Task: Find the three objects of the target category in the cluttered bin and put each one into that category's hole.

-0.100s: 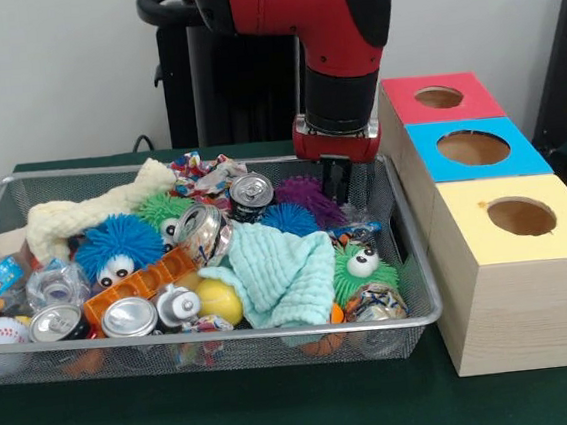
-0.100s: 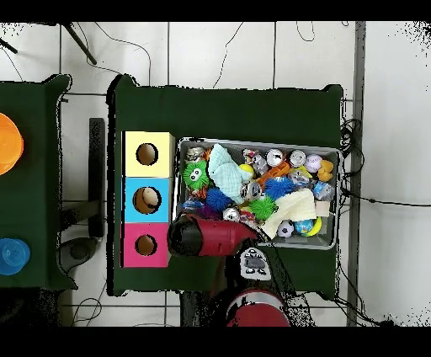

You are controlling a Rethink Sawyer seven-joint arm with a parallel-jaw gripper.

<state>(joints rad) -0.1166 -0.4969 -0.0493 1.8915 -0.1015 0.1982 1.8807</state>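
Observation:
A wire mesh bin [image 1: 275,331] holds mixed clutter. In it are several drink cans, such as an upright can [image 1: 251,190] and a tilted can [image 1: 202,230]. Fuzzy toys are a blue one [image 1: 118,246], a green one [image 1: 362,265] and a purple one [image 1: 307,198]. A mint cloth [image 1: 284,273], a cream cloth [image 1: 93,213] and a yellow ball [image 1: 219,301] lie among them. My gripper [image 1: 337,185] hangs at the bin's far right corner, just right of the purple toy, with nothing seen in it. In the overhead view the red arm [image 2: 206,236] hides it.
Three wooden boxes with round holes line the bin's side: a red-topped box [image 1: 438,97], a blue-topped box [image 1: 473,147] and a yellow-topped box [image 1: 521,217]. From above, something pale shows inside the blue hole [image 2: 148,199]. An orange bowl [image 2: 7,143] sits on a separate table.

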